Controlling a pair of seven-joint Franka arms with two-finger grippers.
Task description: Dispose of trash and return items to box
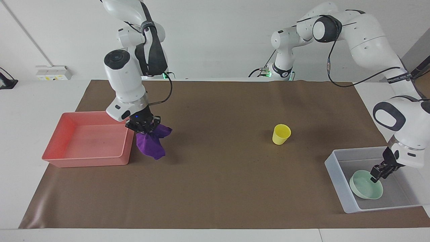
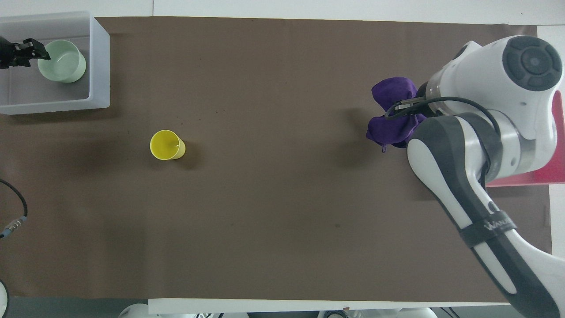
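**A:** ok so what's each arm up to here?

**B:** The right claw is clamped on the purple rag, and the rag hangs off the brown mat in the air, over the mat right beside the pink tray at the right arm's end of the counter. It hangs next to the tray's wall, not over the inside.

**A:** and the left one?

**B:** The left claw is down in the clear box at the left arm's end, tips at the rim of the mint-green bowl. The bowl sits inside the box, maybe tilted a bit. Can't tell if that claw is gripping the rim or has let go.

**A:** cup?

**B:** The yellow cup is upright on the mat, on its own, nearer to the robots than the box and well apart from both claws. Way closer to the box than to the tray.
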